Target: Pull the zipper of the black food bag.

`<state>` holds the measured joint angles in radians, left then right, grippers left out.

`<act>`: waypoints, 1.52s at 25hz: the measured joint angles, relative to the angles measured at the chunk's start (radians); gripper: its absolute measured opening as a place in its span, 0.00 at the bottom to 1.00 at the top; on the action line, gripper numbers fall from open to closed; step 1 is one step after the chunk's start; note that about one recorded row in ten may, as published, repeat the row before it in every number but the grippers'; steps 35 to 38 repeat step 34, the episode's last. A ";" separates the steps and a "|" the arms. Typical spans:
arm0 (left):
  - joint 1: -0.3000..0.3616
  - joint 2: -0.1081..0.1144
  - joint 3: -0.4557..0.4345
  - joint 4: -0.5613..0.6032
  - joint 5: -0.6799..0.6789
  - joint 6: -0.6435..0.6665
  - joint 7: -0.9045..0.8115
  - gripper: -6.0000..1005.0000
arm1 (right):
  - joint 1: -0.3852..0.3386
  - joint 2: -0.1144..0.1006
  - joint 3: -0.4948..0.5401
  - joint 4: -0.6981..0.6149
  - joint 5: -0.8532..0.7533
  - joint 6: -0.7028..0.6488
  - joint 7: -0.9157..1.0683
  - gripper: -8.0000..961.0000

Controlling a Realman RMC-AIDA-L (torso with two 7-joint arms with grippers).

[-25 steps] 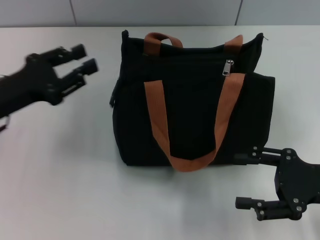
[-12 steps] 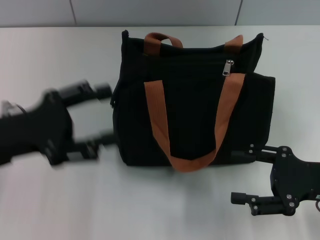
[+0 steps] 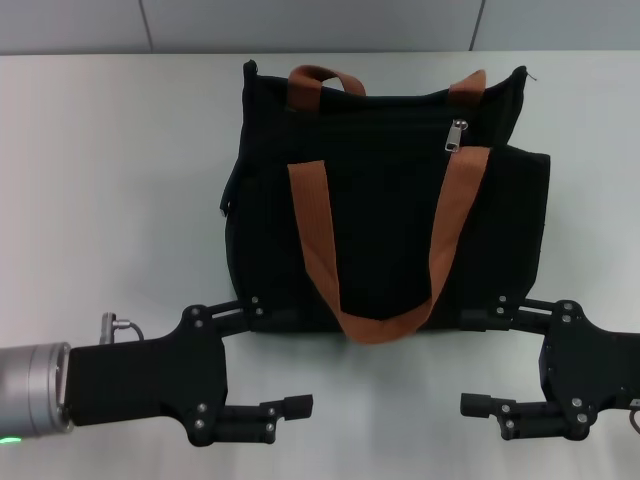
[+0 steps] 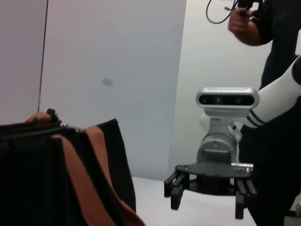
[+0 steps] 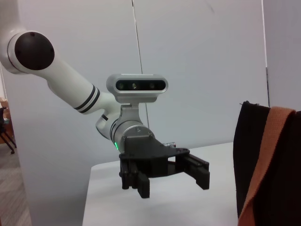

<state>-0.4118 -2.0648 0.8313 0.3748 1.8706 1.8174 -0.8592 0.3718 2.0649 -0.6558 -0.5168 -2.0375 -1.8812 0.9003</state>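
A plain white table (image 3: 120, 200) runs back to a pale grey panelled wall, and near its middle stands the large boxy black fabric food bag (image 3: 390, 200), upright, with two orange-brown webbing strap handles (image 3: 318, 235) looping down its near face and over its top. The small silver metal zipper pull (image 3: 456, 135) hangs at the right end of the black zip line along the bag's upper edge, just above the right leg of the near strap.

The left gripper (image 3: 275, 357), black with a silver wrist, sits low at the near left corner of the bag, its jaws spread wide and pointing toward the right; the upper finger lies close against the bag's bottom edge, the lower one over bare table. The right gripper (image 3: 485, 360), also black, sits at the near right corner of the bag, its jaws likewise spread wide and pointing left, so the two face each other. Neither holds anything, and both are well apart from the zipper pull.

In the left wrist view a person in dark clothing (image 4: 277, 70) stands behind the right arm.
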 joint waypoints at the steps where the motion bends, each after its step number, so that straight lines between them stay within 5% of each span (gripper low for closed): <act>1: 0.009 0.001 0.000 -0.004 0.001 -0.008 0.012 0.82 | -0.001 0.000 0.000 0.001 0.000 0.000 -0.001 0.82; 38: 0.025 0.000 0.002 -0.008 0.002 -0.012 0.017 0.82 | -0.006 0.000 -0.001 0.017 -0.001 0.013 -0.026 0.82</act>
